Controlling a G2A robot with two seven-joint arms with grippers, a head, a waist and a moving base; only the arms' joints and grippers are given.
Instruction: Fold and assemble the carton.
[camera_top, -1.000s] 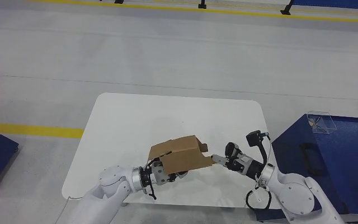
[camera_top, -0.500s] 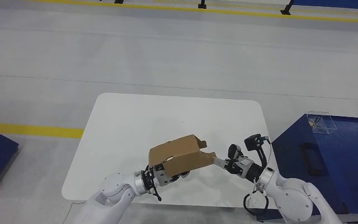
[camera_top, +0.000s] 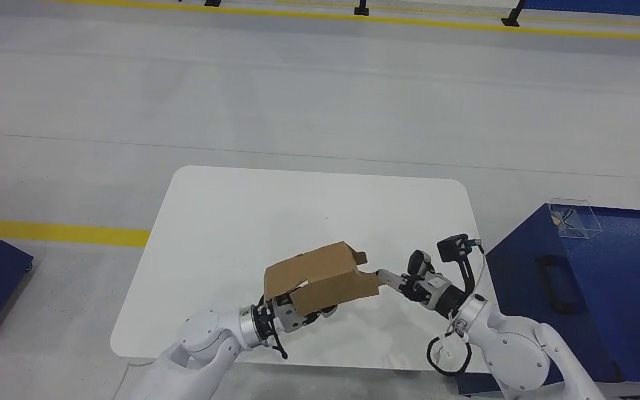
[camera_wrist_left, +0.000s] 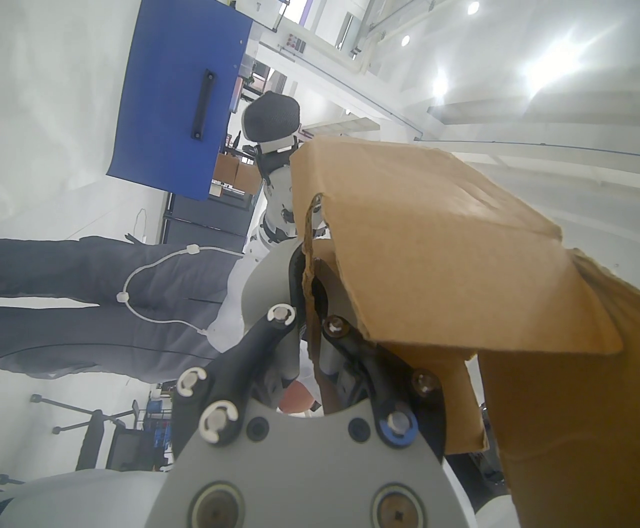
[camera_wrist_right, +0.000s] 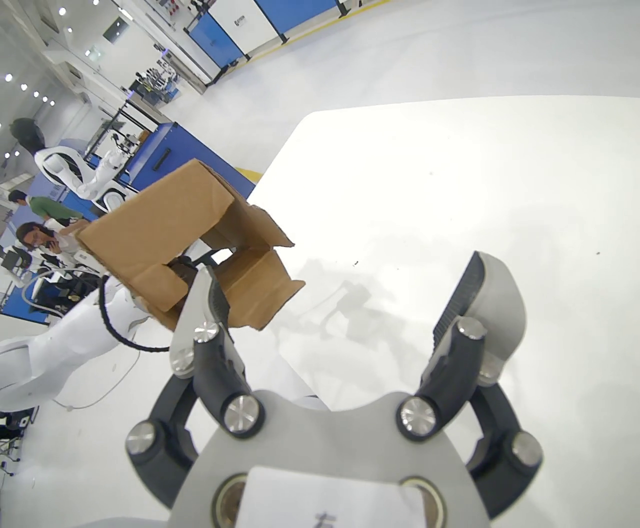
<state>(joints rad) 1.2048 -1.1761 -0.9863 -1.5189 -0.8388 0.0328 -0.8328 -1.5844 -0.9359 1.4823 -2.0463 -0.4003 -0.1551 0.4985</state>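
Nothing here is legible to you. The white sticker (camera_wrist_right: 330, 500) at the base of the right wrist carries a small dark mark, cut off at the edge and too blurred to read. The white panel between the blue ones in the room behind has a small patch of dark print, too tiny to make out. The carton (camera_top: 318, 279) shows you plain brown faces.

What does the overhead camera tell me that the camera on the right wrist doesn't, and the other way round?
From above: the whole white table, with the left end effector gripping the carton at one end. From the right wrist: the right end effector open, one finger next to the carton's loose end flaps. Both: the brown, part-folded carton over the table.
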